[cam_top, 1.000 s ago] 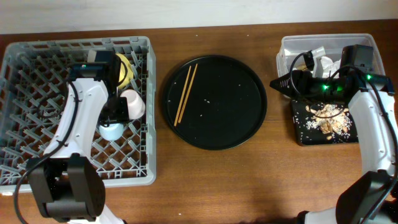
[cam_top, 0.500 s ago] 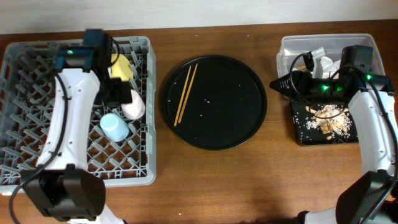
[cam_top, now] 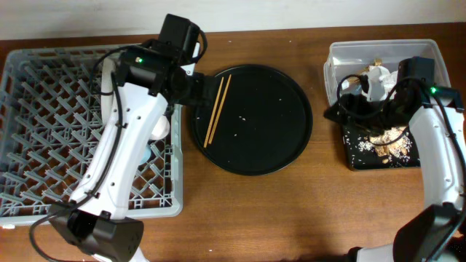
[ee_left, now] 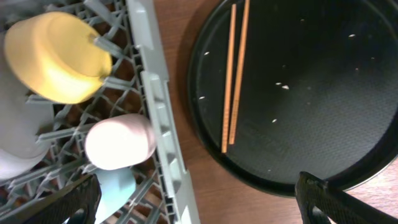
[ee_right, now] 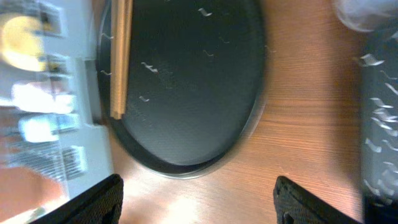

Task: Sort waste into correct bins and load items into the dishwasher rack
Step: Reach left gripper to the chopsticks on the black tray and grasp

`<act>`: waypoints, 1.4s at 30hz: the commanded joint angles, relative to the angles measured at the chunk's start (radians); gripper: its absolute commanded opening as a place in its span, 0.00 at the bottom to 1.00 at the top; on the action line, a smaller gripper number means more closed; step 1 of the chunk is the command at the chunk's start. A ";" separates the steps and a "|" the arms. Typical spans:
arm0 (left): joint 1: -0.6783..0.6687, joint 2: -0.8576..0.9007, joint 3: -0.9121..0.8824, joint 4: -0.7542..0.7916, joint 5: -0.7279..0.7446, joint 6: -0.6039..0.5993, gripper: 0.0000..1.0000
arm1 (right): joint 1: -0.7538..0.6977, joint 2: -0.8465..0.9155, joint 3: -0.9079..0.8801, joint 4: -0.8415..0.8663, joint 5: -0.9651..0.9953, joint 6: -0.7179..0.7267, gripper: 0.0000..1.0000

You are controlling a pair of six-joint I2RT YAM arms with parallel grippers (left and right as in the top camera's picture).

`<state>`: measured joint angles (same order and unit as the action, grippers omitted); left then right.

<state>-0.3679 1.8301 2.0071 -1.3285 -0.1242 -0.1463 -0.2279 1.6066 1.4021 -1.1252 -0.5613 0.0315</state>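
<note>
My left gripper (cam_top: 191, 89) is open and empty, hovering over the right wall of the grey dishwasher rack (cam_top: 44, 109) beside the round black tray (cam_top: 269, 138). The wooden chopsticks (cam_top: 217, 109) lie side by side on that tray's left part, also seen in the left wrist view (ee_left: 233, 74). In the rack sit the yellow bowl (ee_left: 59, 56), pink cup (ee_left: 118, 142) and light blue cup (ee_left: 118, 190). My right gripper (cam_top: 336, 113) is open and empty, left of the shallow black tray (cam_top: 357, 156) that holds tan food scraps (cam_top: 389, 140). The clear tub (cam_top: 342, 54) holds the white napkin (cam_top: 378, 76).
The round black tray carries a few pale crumbs (ee_left: 283, 87). Bare wooden table (cam_top: 291, 211) runs along the front and between the tray and the bins. The right wrist view shows the round tray (ee_right: 186, 81) and chopsticks (ee_right: 121, 56), blurred.
My left arm has swung from over the cups in the rack to the right, up to the rack's right wall, leaving the blue cup in the rack. The right gripper dropped slightly.
</note>
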 commanded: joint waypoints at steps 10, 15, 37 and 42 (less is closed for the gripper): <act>-0.097 0.311 0.006 0.140 0.057 0.021 0.89 | 0.313 -0.076 0.195 -0.117 0.600 0.214 0.82; -0.133 0.483 0.006 0.244 0.030 0.021 0.76 | 0.312 -0.076 0.194 -0.152 0.600 0.213 0.85; -0.132 0.664 0.207 0.099 -0.010 0.021 0.00 | 0.312 -0.074 0.193 -0.185 0.600 0.213 0.86; -0.097 0.664 0.710 -0.270 -0.011 0.020 0.00 | 0.312 -0.074 0.193 -0.187 0.600 0.213 0.86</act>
<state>-0.4992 2.5229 2.5061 -1.5047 -0.1310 -0.1307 0.0822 1.5257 1.5875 -1.3106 0.0196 0.2359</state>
